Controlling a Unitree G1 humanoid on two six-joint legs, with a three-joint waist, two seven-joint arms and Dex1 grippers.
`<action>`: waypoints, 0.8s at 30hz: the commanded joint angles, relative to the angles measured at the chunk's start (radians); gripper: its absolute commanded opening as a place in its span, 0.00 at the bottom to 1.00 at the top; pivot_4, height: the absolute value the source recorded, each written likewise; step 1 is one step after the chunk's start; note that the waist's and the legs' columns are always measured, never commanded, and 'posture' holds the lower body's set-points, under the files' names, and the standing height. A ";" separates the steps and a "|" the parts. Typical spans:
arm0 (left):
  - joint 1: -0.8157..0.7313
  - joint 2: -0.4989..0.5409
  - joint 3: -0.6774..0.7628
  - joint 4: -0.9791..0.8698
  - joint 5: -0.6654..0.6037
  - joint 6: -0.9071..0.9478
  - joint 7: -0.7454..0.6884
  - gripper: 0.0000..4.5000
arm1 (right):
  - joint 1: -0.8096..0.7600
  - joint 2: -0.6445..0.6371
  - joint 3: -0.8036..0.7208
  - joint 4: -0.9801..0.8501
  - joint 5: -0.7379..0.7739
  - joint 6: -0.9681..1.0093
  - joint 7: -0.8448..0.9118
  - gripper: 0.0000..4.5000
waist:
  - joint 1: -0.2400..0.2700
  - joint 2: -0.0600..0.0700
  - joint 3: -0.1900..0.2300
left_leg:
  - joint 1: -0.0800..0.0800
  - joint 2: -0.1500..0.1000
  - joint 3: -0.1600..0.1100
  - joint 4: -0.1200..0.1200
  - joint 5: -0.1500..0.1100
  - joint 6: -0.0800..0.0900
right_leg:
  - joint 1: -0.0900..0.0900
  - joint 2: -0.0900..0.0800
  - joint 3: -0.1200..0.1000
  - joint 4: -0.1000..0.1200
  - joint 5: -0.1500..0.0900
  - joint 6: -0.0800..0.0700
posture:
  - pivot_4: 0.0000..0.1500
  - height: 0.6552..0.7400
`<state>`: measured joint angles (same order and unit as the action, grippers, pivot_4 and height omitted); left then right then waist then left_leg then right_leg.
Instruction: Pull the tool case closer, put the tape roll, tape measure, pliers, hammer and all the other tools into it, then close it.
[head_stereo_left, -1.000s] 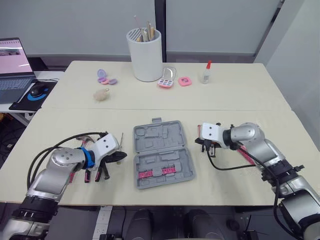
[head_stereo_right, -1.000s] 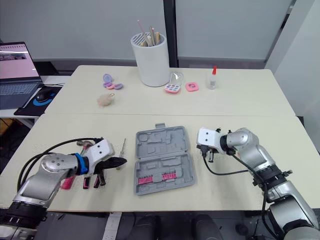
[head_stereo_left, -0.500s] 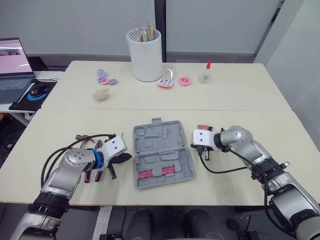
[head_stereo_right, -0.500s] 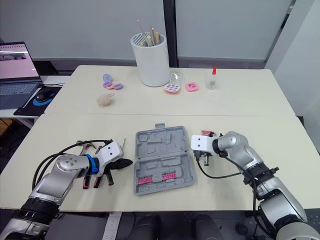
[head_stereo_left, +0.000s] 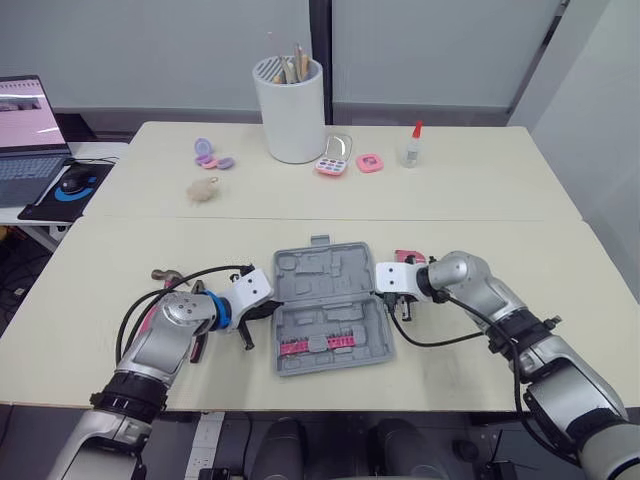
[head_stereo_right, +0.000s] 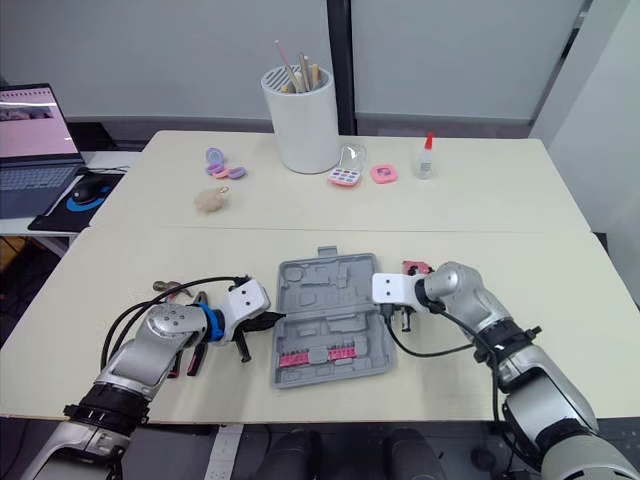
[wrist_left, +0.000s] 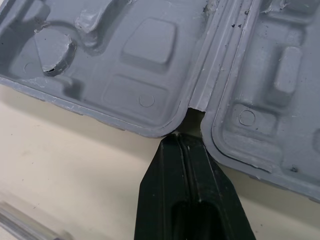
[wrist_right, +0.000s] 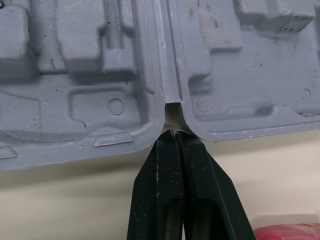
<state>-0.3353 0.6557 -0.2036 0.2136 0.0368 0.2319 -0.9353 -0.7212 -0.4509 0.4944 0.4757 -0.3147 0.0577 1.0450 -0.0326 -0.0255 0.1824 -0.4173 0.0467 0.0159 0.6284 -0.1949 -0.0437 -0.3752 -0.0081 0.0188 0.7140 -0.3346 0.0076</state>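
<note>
Grey tool case lies open on the table. L gripper & R gripper, both pinched together, touch its hinge gaps. Pull step, I think; next I drag it closer, evenly.

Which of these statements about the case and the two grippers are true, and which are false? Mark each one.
1. The case lies open on the table. True.
2. The left gripper and the right gripper are both shut, with their tips at the hinge notches on opposite sides of the case. True.
3. The pink bits sit in the far half of the case. False: they are in the near half, closest to the robot.
4. The white cup lies tipped over. False: it stands upright, with sticks in it.
</note>
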 joint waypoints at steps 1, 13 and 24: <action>-0.010 -0.005 -0.010 -0.025 -0.003 -0.015 -0.015 0.00 | -0.005 0.016 0.005 -0.059 0.008 -0.003 0.021 0.00 | 0.000 0.000 0.000 | 0.000 0.000 0.000 0.000 0.000 0.000 | 0.000 0.000 0.000 0.000 0.000 0.000 | 1.00 1.00; 0.008 -0.001 -0.048 -0.091 0.010 -0.007 -0.072 0.00 | 0.140 -0.026 0.007 -0.300 0.020 0.130 0.073 0.00 | 0.001 0.000 0.000 | 0.000 0.000 -0.002 0.000 0.000 0.000 | 0.001 0.000 -0.001 -0.001 0.000 0.000 | 1.00 1.00; 0.066 0.013 -0.076 -0.195 0.007 0.048 -0.122 0.00 | 0.267 -0.066 0.005 -0.503 0.032 0.271 0.080 0.00 | 0.002 0.000 0.000 | 0.000 0.000 -0.003 0.000 0.000 0.000 | 0.002 0.000 -0.002 -0.001 0.000 0.000 | 1.00 1.00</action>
<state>-0.2752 0.6877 -0.2367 0.0783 0.0630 0.2865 -1.0246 -0.4676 -0.5354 0.4785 0.0359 -0.3136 0.3262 1.1082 -0.0310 -0.0258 0.1821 -0.4171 0.0462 0.0129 0.6285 -0.1949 -0.0438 -0.3733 -0.0076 0.0171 0.7131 -0.3348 0.0079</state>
